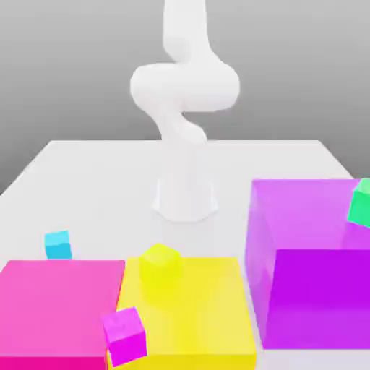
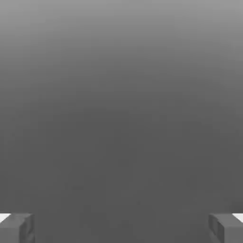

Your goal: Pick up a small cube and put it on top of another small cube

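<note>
Grey backdrop, pale tabletop. Large purple block: exterior view's right. Small cyan cube: on tabletop, behind the flat pink block. Gripper: released, fingers wide apart, empty. Surfaces carry no readable lettering.

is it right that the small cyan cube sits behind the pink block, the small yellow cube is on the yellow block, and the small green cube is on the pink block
The green cube is misplaced: the exterior view shows it at the big purple block, not the pink one. The rest stands.
</note>
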Controlling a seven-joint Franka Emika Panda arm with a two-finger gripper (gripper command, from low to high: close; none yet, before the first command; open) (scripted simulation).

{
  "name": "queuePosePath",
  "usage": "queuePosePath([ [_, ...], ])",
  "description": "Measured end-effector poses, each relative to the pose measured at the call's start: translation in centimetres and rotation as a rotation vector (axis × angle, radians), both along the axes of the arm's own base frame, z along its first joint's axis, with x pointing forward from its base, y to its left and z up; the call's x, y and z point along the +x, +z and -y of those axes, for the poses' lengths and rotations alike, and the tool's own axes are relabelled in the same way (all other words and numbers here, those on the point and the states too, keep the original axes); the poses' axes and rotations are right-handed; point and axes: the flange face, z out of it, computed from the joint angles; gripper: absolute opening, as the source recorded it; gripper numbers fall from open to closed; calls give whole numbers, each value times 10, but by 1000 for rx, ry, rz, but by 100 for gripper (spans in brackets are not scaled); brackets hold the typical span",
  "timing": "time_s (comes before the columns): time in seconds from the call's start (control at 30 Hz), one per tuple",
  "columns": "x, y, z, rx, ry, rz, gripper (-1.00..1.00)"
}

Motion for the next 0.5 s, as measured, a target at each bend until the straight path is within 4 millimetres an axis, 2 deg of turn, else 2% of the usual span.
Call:
queuePosePath([
  [0.1, 22, -59, 46, -49, 16, -90, 0],
  [0.23, 31, -137, 103, -98, 44, -206, 0],
  [0.37, 19, -215, 155, -128, 81, -323, 0],
  [0.5, -10, -291, 197, -142, 127, -437, 0],
])
